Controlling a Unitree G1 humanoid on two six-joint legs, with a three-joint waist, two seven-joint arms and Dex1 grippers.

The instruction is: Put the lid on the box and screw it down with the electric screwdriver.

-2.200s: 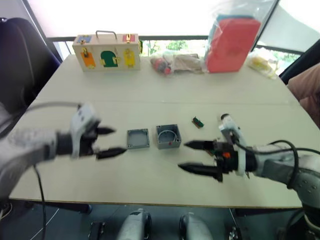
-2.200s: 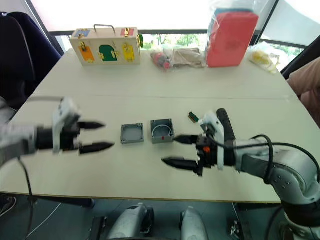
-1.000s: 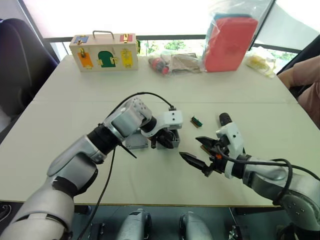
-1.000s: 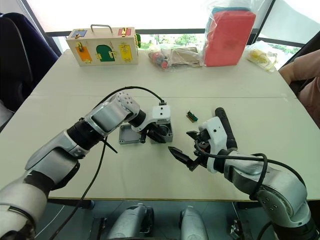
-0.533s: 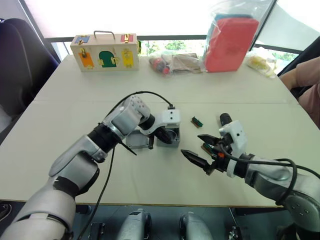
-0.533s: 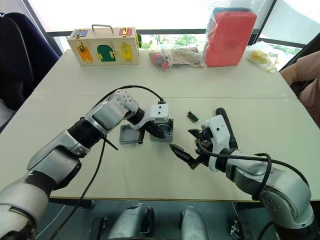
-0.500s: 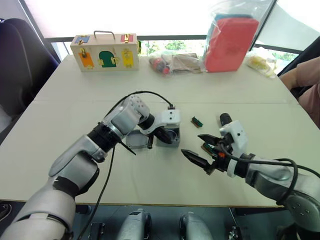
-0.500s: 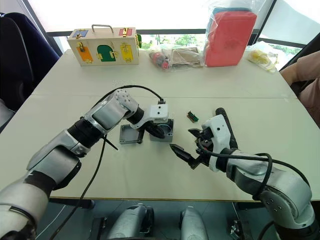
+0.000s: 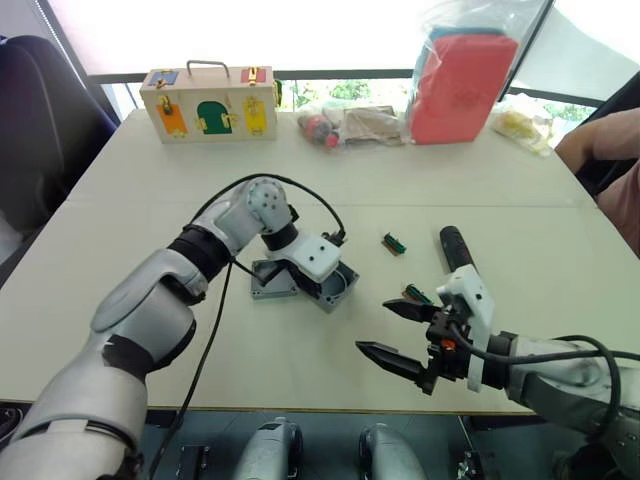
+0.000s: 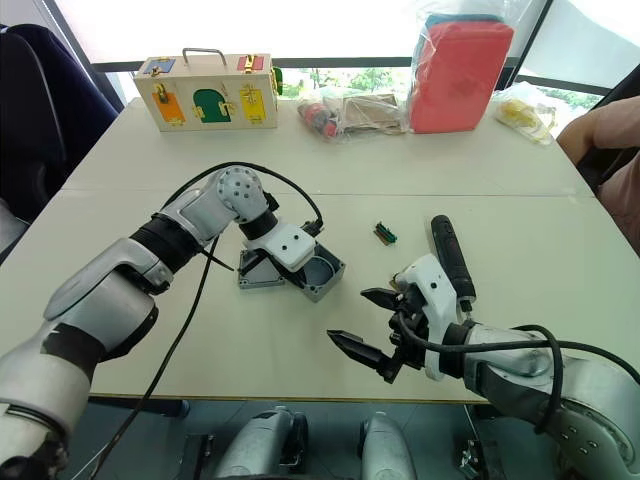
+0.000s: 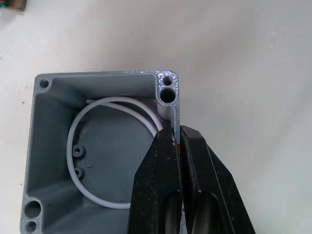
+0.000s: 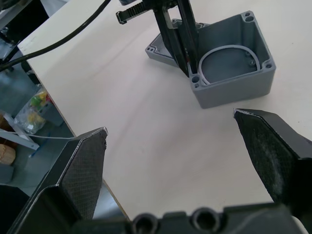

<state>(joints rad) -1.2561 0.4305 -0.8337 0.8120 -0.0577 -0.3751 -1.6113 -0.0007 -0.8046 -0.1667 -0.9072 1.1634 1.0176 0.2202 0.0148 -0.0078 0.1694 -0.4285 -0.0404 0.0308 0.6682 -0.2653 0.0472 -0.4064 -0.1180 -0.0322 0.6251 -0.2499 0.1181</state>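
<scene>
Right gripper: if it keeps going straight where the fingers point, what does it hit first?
Probably the box: the right gripper is open and points across bare table at it. The left gripper shut on the box wall is right there too; depth is unclear.

Greys, black and red on a cream table

Grey plastic square box [image 11: 97, 151] holds a white ring [image 11: 85, 146]; black cylindrical electric screwdriver [image 10: 447, 254]; red bagged box [image 10: 455, 75] at one o'clock.

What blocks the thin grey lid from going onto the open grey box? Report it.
The left pincer: it is clamped on one wall of the open grey plastic box, one black finger reaching inside over the rim. The thin grey plastic lid lies beside the box and likely cannot seat until that grip opens.
</scene>
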